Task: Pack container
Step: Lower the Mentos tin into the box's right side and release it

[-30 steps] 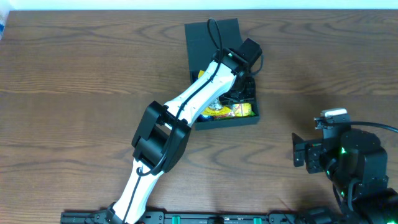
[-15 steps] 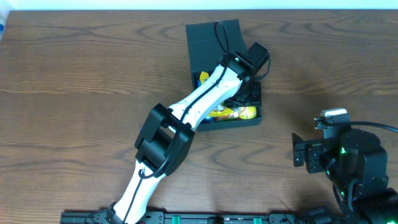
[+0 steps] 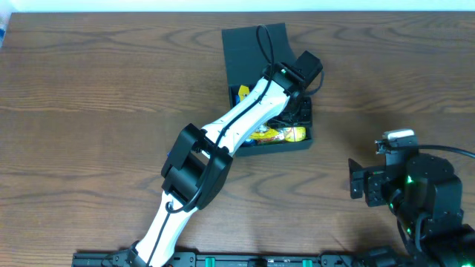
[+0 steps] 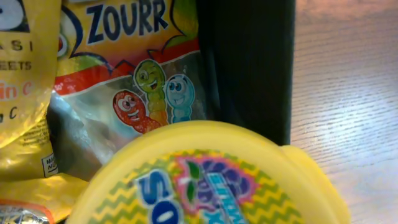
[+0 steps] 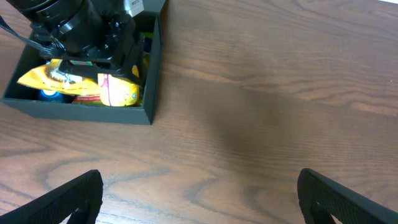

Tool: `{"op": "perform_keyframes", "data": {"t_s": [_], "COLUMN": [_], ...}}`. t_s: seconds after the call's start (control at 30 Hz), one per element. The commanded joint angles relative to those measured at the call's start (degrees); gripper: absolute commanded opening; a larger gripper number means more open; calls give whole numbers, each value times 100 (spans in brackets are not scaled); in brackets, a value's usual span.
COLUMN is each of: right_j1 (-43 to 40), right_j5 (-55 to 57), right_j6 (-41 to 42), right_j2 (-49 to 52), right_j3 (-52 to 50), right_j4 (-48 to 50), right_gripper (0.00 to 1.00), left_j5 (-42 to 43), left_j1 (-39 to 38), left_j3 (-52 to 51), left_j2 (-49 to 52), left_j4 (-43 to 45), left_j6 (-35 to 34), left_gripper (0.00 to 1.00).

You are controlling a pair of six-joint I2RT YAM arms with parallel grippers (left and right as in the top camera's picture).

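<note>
Working inside the container (image 3: pixel 249 48), your left gripper (image 3: pixel 297 110) is nearest, though you cannot tell its grip. Your right gripper (image 5: pixel 202 193) gapes, well away.

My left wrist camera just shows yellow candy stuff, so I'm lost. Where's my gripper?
Observer: The left gripper is down inside the container, near its right wall in the overhead view.
Operator: Is the lid closed?
Observer: No, the flap lid is folded back behind the container.
Operator: What's the other arm doing?
Observer: The right gripper is open, over the table, apart from the container.
</note>
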Motion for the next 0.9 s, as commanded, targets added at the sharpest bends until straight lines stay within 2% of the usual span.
{"op": "perform_keyframes", "data": {"t_s": [0.0,0.07,0.13,0.57,0.87], "right_j1": [-39,-39,-39,-39,-39], "right_j5": [-11,-9,-11,-11,-9], "right_j6": [83,83,83,83,83], "right_j2": [-9,-9,-9,-9,-9], "right_j3": [-26,-26,-26,-26,-26], "right_j4": [-4,-4,-4,-7,-7], "right_gripper": [99,99,99,99,99], "left_j5": [-17,-17,-17,-17,-476], "left_j1": [-55,-55,-55,-44,-44], "left_j3": [144,144,144,293,1357], "left_j2": [-22,-22,-22,-48,-48], "left_j4": [7,4,7,-74,-1010], "left_j6": [-22,-22,-22,22,289], "left_gripper": [65,74,78,79,80]}}
